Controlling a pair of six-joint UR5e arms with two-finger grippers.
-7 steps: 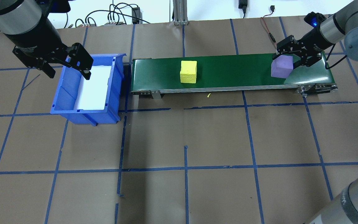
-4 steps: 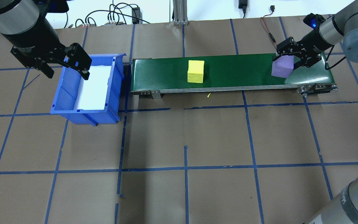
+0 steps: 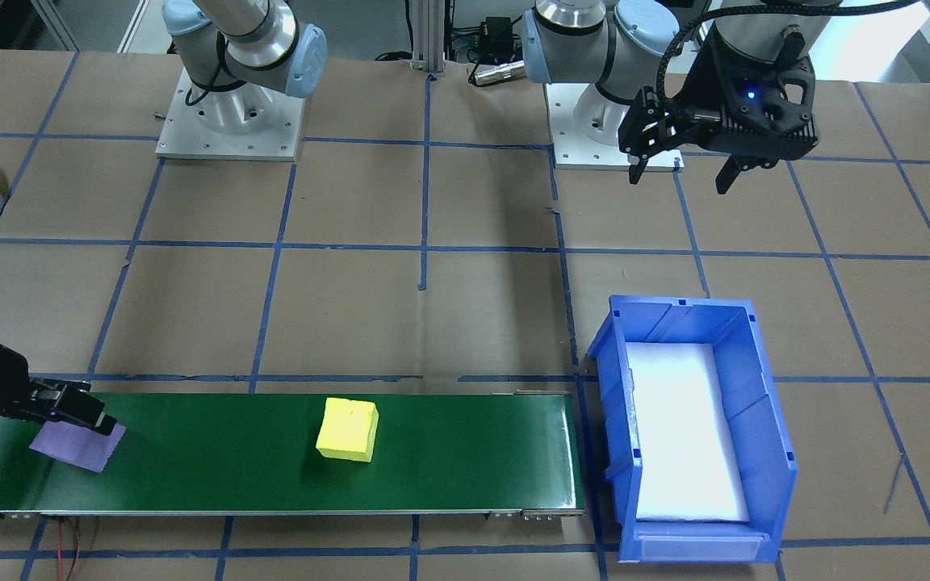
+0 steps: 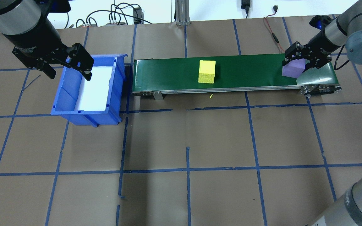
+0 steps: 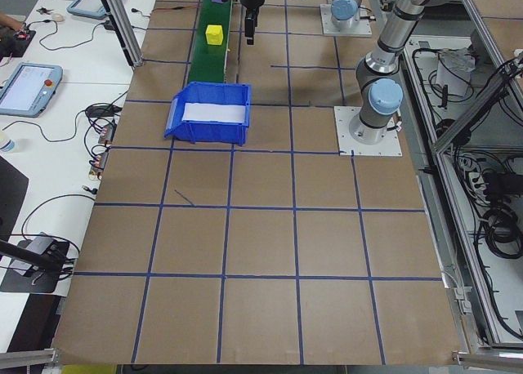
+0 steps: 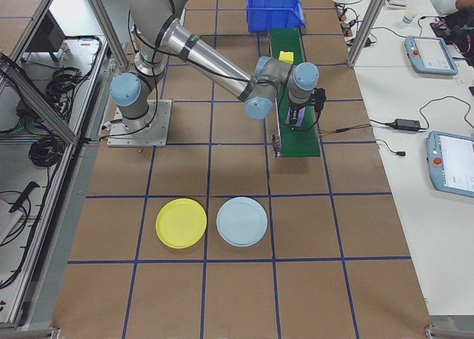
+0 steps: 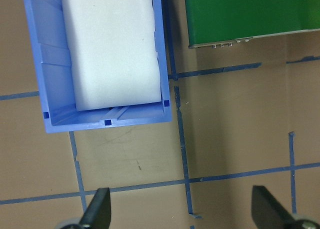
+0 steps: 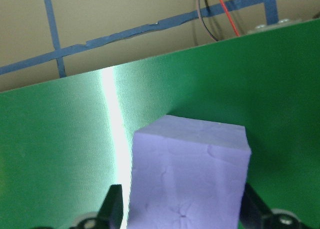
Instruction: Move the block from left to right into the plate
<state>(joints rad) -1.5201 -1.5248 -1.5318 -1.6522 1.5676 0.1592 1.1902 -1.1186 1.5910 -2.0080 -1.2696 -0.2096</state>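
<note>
Brown-paper counter (image 4: 187, 138) with long green conveyor belt (image 4: 247, 70); flat round yellow plate (image 6: 181, 223) lies well apart. Right claw (image 4: 296, 60) straddles the purple foam cube (image 4: 291, 69) at the belt's right end, apparently gripping its opposite flat faces; foam looks light, soft, compressible. Left claw (image 4: 68, 67) hangs released.

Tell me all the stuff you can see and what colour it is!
purple block: one, purple, right end of the belt, in the right pincer
yellow block: one, yellow, mid belt
belt: one, green, far side of the table
bin: one, blue with a white liner, at the belt's left end
yellow plate: one, yellow, on the table
blue plate: one, pale blue, beside the yellow plate
table: one, brown with blue tape lines
left pincer: one, black, open over the table beside the bin
right pincer: one, black, shut on the purple block
</note>
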